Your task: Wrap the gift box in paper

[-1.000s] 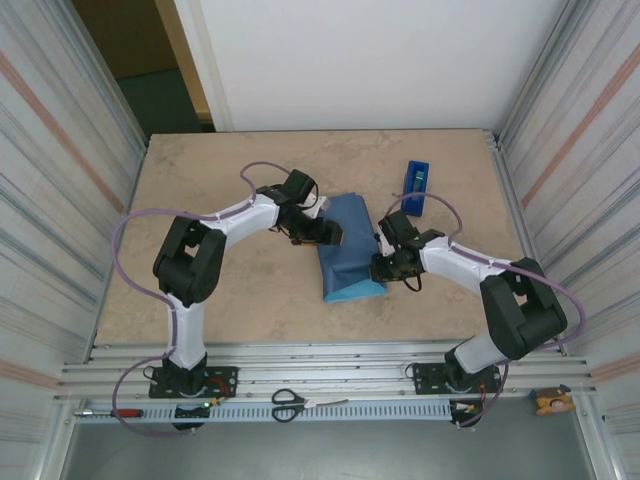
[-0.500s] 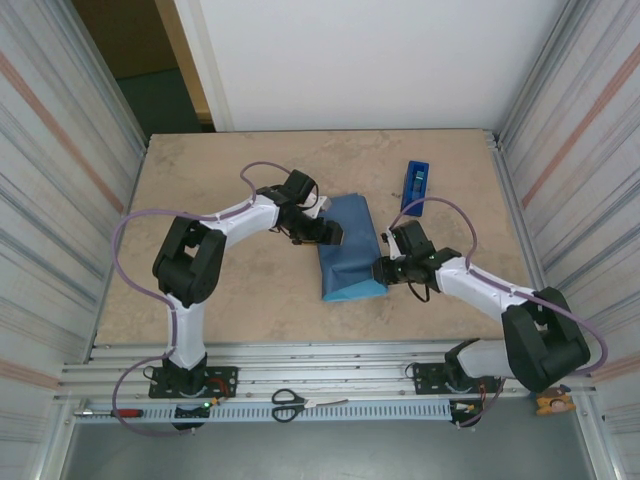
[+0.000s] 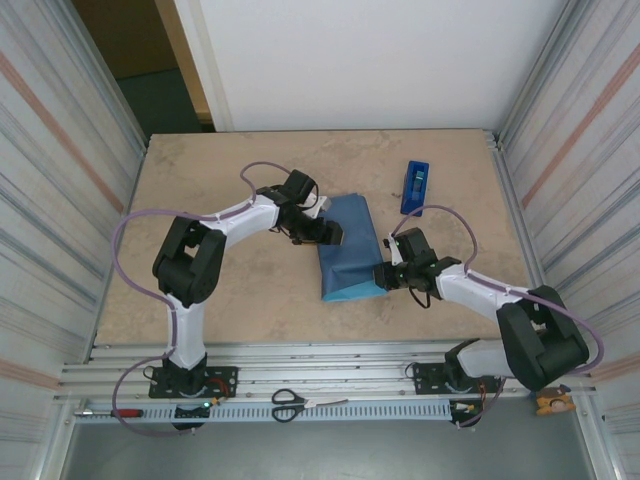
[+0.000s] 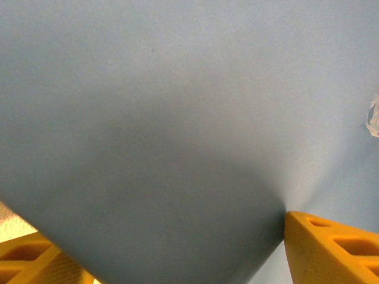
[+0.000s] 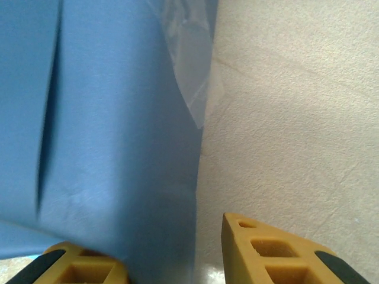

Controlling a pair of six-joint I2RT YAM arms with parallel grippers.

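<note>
The blue paper (image 3: 349,248) lies folded into a long package mid-table; the gift box is hidden inside it. My left gripper (image 3: 331,234) rests on the package's left edge. In the left wrist view the paper (image 4: 177,118) runs down between its two wide-apart yellow fingers (image 4: 331,248), so the gripper is open. My right gripper (image 3: 385,274) is at the package's near right corner. In the right wrist view it (image 5: 172,251) is partly open, the paper's edge (image 5: 118,148) lying over the left fingertip and bare table showing before the right fingertip (image 5: 278,254). A strip of clear tape (image 5: 189,77) sticks off the paper.
A blue tape dispenser (image 3: 415,187) stands behind the right arm. Scissors (image 3: 289,404) and a red-handled screwdriver (image 3: 112,412) lie on the front rail. Metal walls close in both sides of the table (image 3: 230,290).
The right arm has shifted and its gripper has turned a little at the package's right edge. The left arm and the package have not moved.
</note>
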